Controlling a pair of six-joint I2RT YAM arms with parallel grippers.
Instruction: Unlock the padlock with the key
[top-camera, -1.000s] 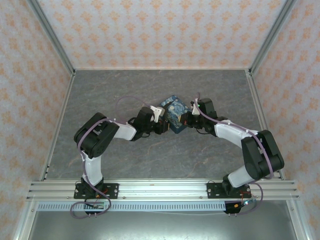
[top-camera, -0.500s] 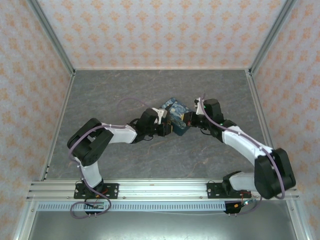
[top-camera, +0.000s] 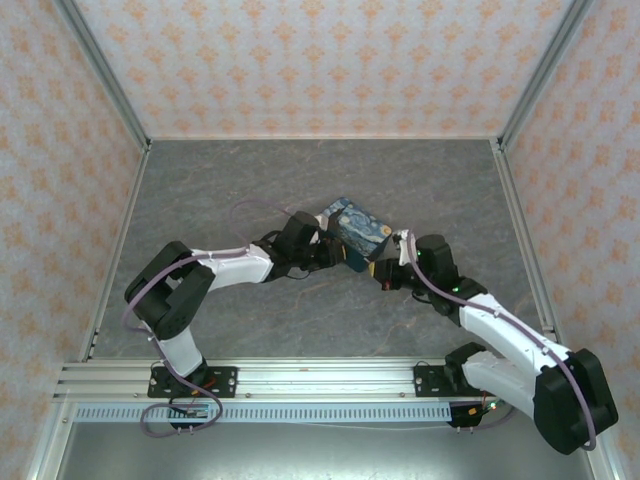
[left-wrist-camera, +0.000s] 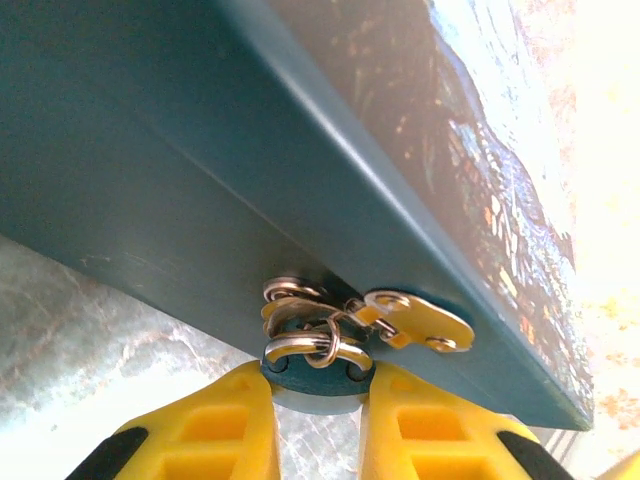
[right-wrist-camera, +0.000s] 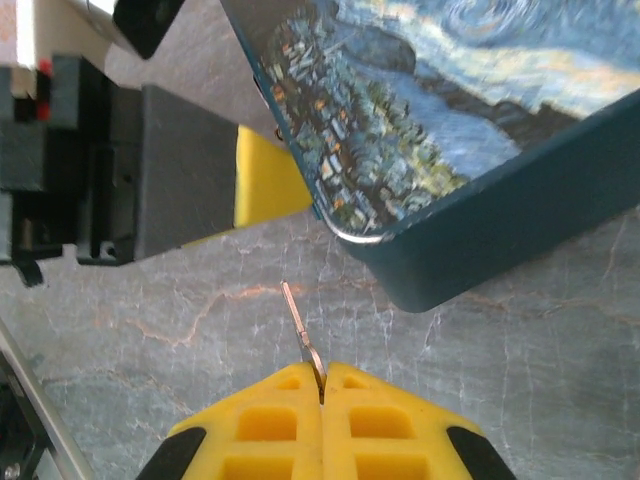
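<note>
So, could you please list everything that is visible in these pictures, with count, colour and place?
box: one, blue and yellow starry print, middle of the table, between the two grippers
hasp: one, gold, on the box's side wall
padlock: one, teal-blue body with silvery shackle, at the hasp
key: one, thin metal, pointing toward the box, not touching it
table: one, grey marbled
walls: three, orange-patterned, around the table
rail: one, silvery, near edge
left gripper: one, yellow fingers, closed on the padlock
right gripper: one, yellow fingers, closed on the key
</note>
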